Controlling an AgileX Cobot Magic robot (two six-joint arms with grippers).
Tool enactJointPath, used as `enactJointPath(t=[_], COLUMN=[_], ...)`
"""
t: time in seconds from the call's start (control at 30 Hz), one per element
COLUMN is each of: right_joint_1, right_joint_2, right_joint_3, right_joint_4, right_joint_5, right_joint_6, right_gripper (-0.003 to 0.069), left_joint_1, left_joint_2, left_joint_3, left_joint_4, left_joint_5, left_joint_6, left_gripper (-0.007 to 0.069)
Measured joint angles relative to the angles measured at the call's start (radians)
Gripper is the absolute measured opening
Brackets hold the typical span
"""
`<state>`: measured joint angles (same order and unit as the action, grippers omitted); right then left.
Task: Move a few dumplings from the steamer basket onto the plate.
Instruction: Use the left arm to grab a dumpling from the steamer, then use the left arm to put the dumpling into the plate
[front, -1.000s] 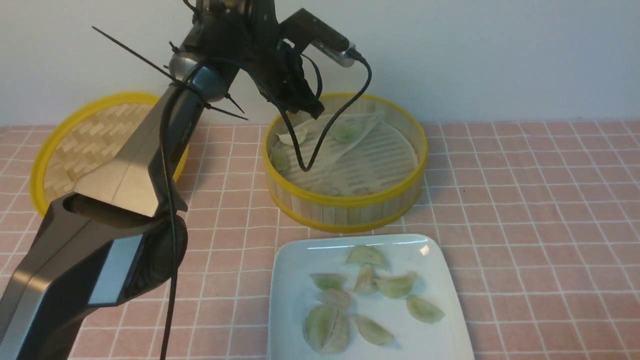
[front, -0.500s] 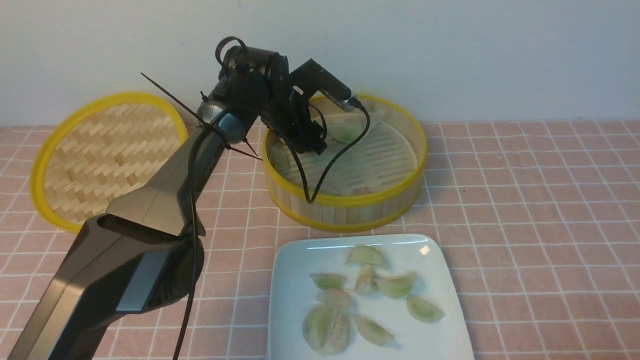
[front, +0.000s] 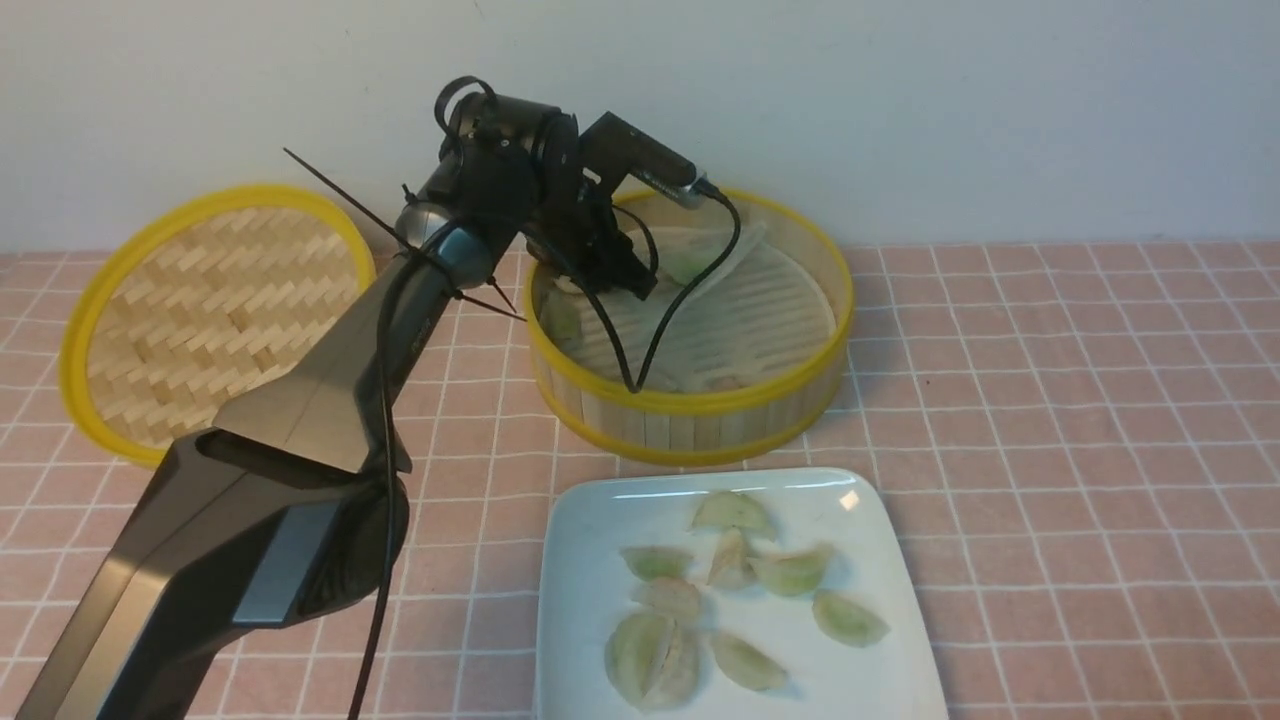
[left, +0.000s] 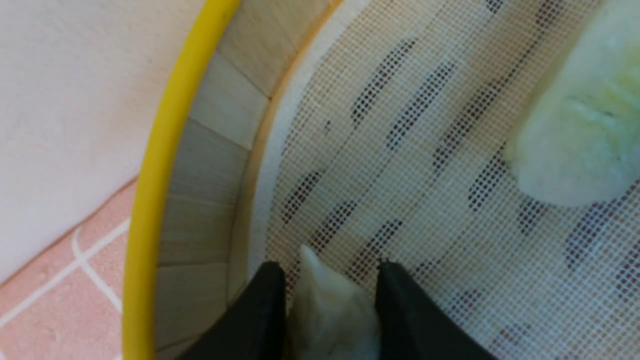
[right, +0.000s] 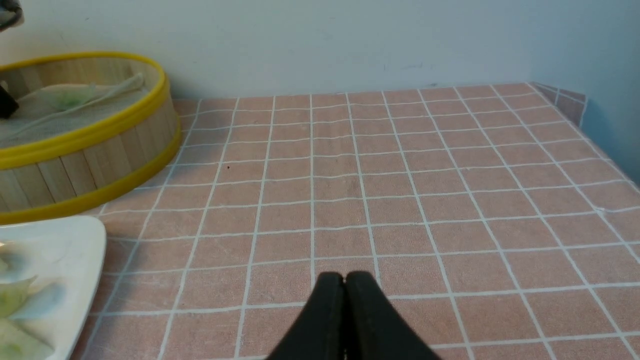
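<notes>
We count one steamer basket (front: 690, 405), upper centre, at least three dumplings (front: 690, 265) inside; one plate (front: 580, 540), lower centre, roughly eight more. Left gripper (left: 330, 267), narrowly parted, pinches one dumpling (left: 332, 315) beside basket wall. Right gripper (right: 345, 277) closed, empty.

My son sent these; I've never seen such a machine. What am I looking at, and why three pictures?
This is a robot with two jointed arms, each ending in two fingers. The wide picture looks forward from between the arms; the other two come from cameras on the wrists. On the pink tiled table sit a round bamboo steamer basket with yellow rims, a shallow woven bamboo disc, and a white square plate holding several pale greenish dumplings. The left arm's fingers reach into the basket and pinch one pale dumpling. The right arm's fingers are shut, empty, above the tiles.
</notes>
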<state>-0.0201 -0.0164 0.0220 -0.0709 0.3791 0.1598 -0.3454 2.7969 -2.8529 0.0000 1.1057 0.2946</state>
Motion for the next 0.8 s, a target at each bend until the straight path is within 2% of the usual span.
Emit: enactJointPath(t=[0.17,0.33,0.5,0.57,0.6,0.67,0.8], right_joint_1=[0.0,0.0,0.0,0.0,0.0,0.0,0.0], right_joint_2=[0.0,0.0,0.0,0.0,0.0,0.0,0.0], right_joint_3=[0.0,0.0,0.0,0.0,0.0,0.0,0.0], right_joint_4=[0.0,0.0,0.0,0.0,0.0,0.0,0.0], right_joint_5=[0.0,0.0,0.0,0.0,0.0,0.0,0.0], right_joint_6=[0.0,0.0,0.0,0.0,-0.001,-0.002,-0.004], right_gripper=[-0.0015,-0.0015,-0.0015,-0.0015,-0.0015,-0.0015,-0.0015], left_joint_1=[-0.001,-0.001,-0.001,-0.001,-0.001,-0.005,-0.046], left_joint_2=[-0.057,-0.16,-0.234,-0.28,-0.317,-0.365,-0.518], left_joint_3=[0.01,0.01,0.01,0.028,0.059,0.127,0.382], left_joint_4=[-0.015,-0.056,-0.152,-0.246,-0.309,-0.359,-0.357], left_joint_5=[0.127,0.145,0.147,0.149,0.149,0.149,0.145], left_joint_6=[-0.005,-0.005,-0.032,-0.085,-0.11,-0.118,-0.119], left_gripper=[0.0203,0.0195,0.0194,0.0194,0.0194,0.0194,0.0194])
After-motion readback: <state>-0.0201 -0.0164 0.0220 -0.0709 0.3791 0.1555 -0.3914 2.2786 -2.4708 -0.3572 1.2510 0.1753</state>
